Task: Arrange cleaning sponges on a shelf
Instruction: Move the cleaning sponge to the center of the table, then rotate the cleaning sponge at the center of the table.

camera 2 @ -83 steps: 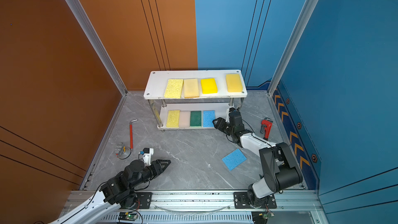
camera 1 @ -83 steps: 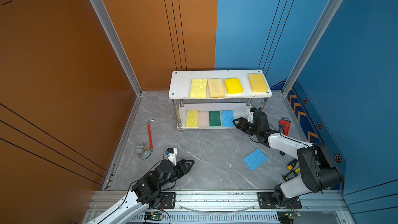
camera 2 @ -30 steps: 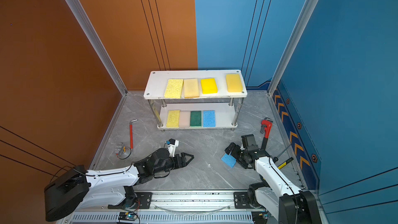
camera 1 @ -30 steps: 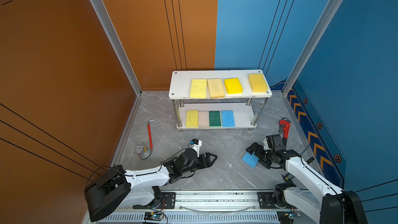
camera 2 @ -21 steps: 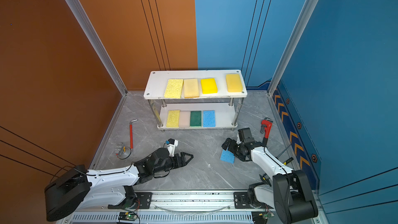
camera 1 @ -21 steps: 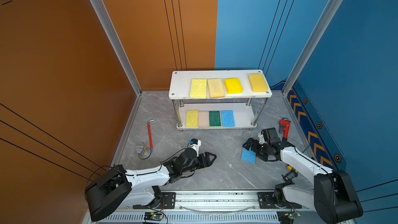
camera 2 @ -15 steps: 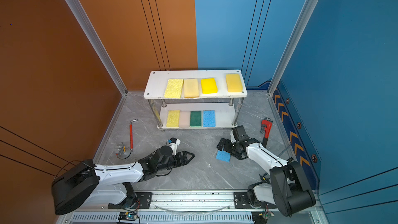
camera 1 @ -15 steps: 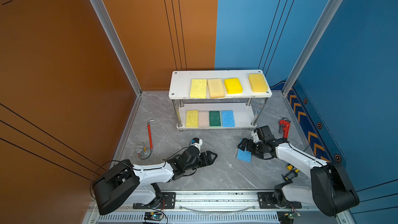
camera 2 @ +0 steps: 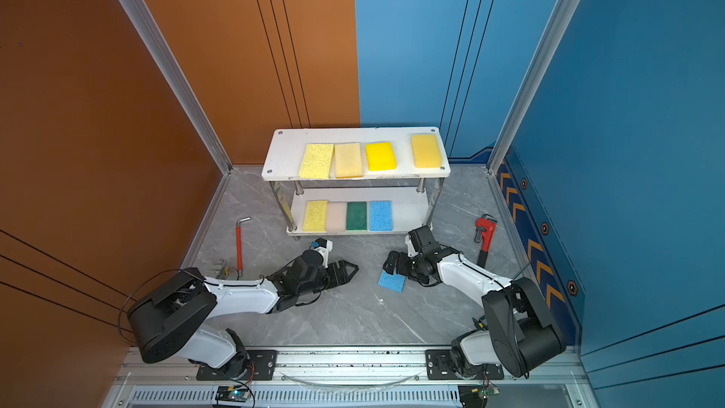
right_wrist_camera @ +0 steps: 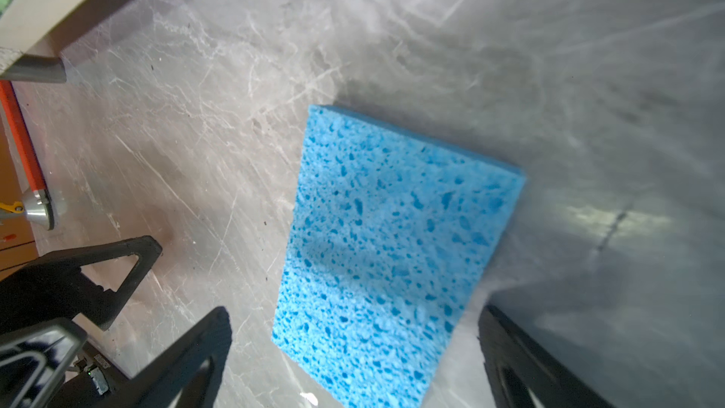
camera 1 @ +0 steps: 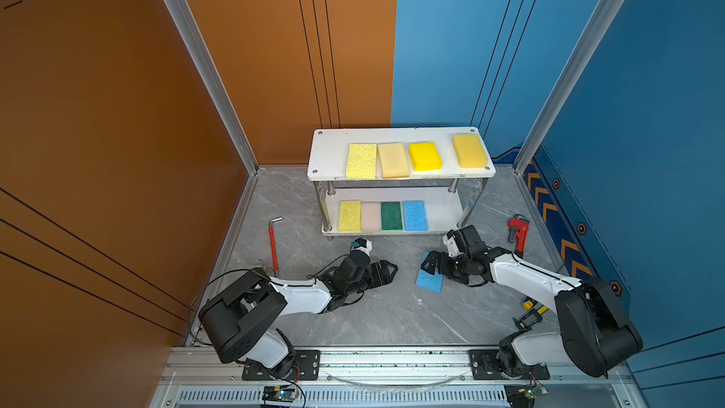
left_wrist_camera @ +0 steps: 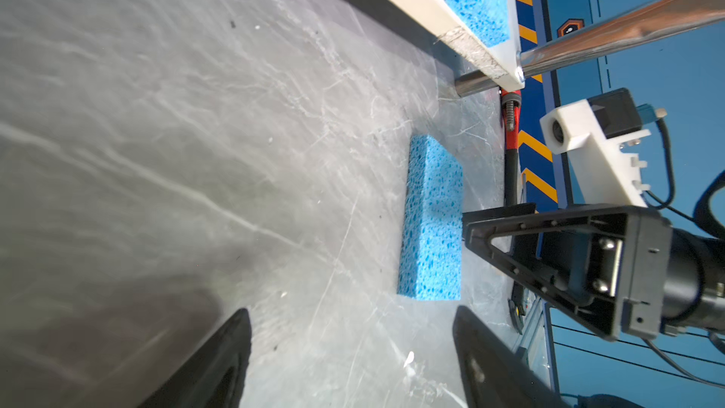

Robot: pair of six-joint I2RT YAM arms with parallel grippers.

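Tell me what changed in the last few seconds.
The right gripper pulled back from the shelf, came down over the loose blue sponge with open jaws and slid it toward the left gripper, which reached out toward the middle, open. Nothing is gripped. The eight sponges on the shelf and the red wrench stayed put.

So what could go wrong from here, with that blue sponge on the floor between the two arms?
The blue sponge lies flat on the floor, so the open right gripper straddling it might slip off or scrape the floor. The open left gripper points at the same sponge from nearby; the two could bump. The free spot on the shelf's lower board sits beside a chrome post, so placing may knock it.
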